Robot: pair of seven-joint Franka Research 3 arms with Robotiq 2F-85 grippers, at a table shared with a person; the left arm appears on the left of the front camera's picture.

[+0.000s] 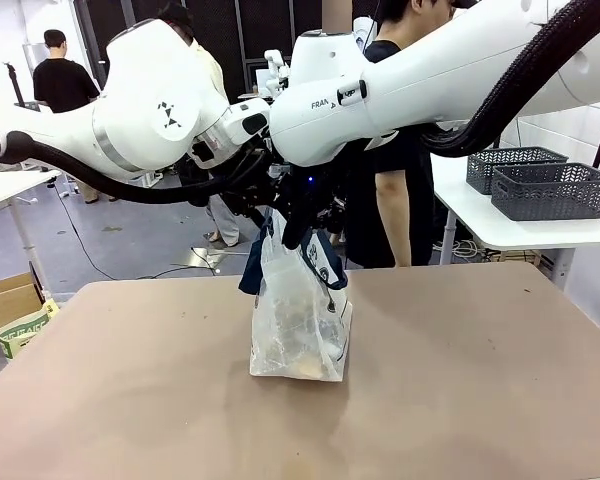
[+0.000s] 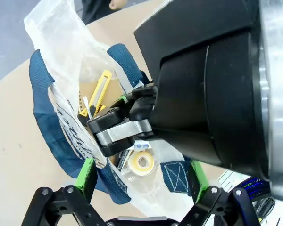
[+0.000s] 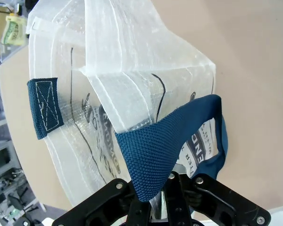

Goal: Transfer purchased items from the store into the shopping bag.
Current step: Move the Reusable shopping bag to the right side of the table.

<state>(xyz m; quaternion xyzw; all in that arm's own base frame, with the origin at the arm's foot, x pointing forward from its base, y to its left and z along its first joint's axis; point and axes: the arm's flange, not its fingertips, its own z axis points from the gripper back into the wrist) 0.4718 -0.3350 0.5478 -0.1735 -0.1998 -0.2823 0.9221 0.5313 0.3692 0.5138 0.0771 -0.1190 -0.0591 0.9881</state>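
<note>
The shopping bag (image 1: 298, 325) stands upright in the middle of the brown table (image 1: 480, 380), translucent white with navy handles. My right gripper (image 3: 153, 200) is shut on one navy handle (image 3: 167, 146) and holds it up above the bag. My left gripper (image 2: 142, 173) hovers open right over the bag's mouth, its green pads (image 2: 87, 170) spread to either side with nothing between them. In the left wrist view the right gripper (image 2: 118, 129) pinches the bag's handle. Purchased items lie inside the bag: a yellow utility knife (image 2: 100, 92) and a roll of tape (image 2: 141, 162).
A person in black (image 1: 400, 190) stands at the table's far side. Two dark grey slotted baskets (image 1: 553, 188) sit on a white side table at the far right; I cannot tell whether either is the store. A cardboard box (image 1: 8, 300) sits at the left.
</note>
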